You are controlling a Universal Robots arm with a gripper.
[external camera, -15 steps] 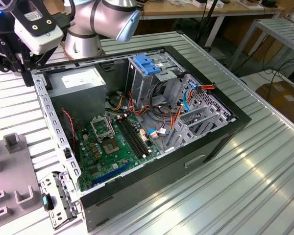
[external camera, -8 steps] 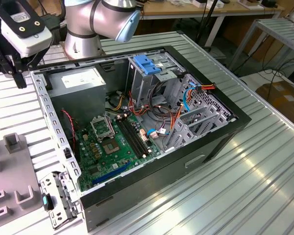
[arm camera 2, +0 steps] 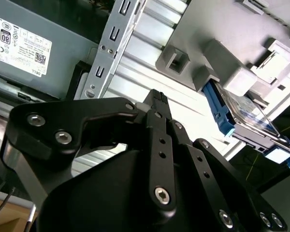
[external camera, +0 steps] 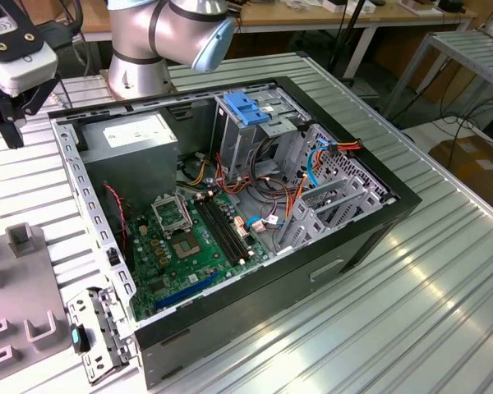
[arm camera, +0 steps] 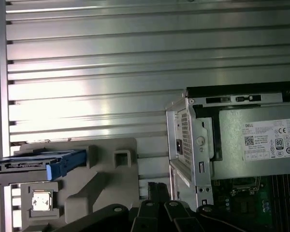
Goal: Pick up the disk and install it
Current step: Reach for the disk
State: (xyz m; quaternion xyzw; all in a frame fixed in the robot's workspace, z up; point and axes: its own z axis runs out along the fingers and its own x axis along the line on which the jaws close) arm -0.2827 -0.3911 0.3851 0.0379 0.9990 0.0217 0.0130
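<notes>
The disk [arm camera 2: 245, 114] is a silver-grey drive with blue side rails. It rests in a grey plastic fixture [arm camera 2: 222, 58] on the ribbed metal table, beside the open computer case. In the first wrist view the disk [arm camera: 36, 163] stands upright in the same fixture [arm camera: 104, 181], its blue rail end facing the case. My gripper [arm camera 2: 155, 98] hangs above the table between the fixture and the case corner, shut with nothing in it and apart from the disk. In the exterior view the gripper [external camera: 11, 130] is at the far left, above the table.
The open computer case [external camera: 370, 222] fills the middle of the table, with a motherboard [external camera: 189, 246], a grey power supply box [external camera: 135, 144] and a metal drive cage topped by a blue latch [external camera: 245, 107]. Part of the fixture [external camera: 20, 304] shows at the exterior view's left.
</notes>
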